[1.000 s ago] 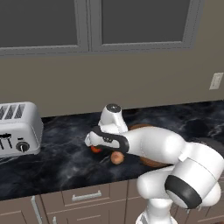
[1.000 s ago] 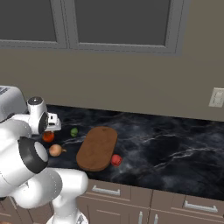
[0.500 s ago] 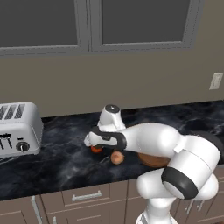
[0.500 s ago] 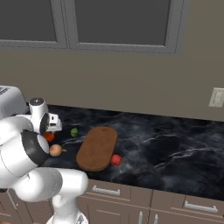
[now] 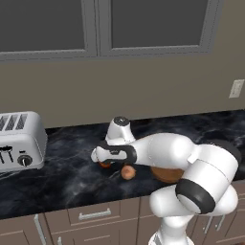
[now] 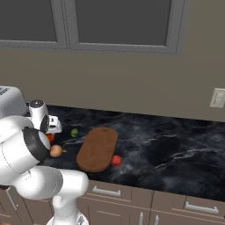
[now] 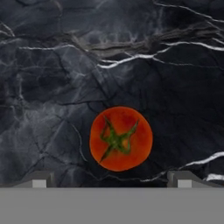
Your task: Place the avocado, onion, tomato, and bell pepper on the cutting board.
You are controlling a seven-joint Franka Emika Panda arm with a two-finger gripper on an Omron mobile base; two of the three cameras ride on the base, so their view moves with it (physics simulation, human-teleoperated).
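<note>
Lower than a second ago, the arm has brought the gripper down over the tomato, its jaws spread wide and grasping nothing. From the hand view the tomato sits on the black marble desk between the two fingertips, green stem up (it touches neither tip). In the right base view the onion lies just beside the tomato, nearer the desk's front edge, and the avocado rests near the left edge of the cutting board, apart from it. A red bell pepper lies against the board's front right edge. The board carries no produce. A toaster stands at the far left in the left base view; no writing on it can be read.
</note>
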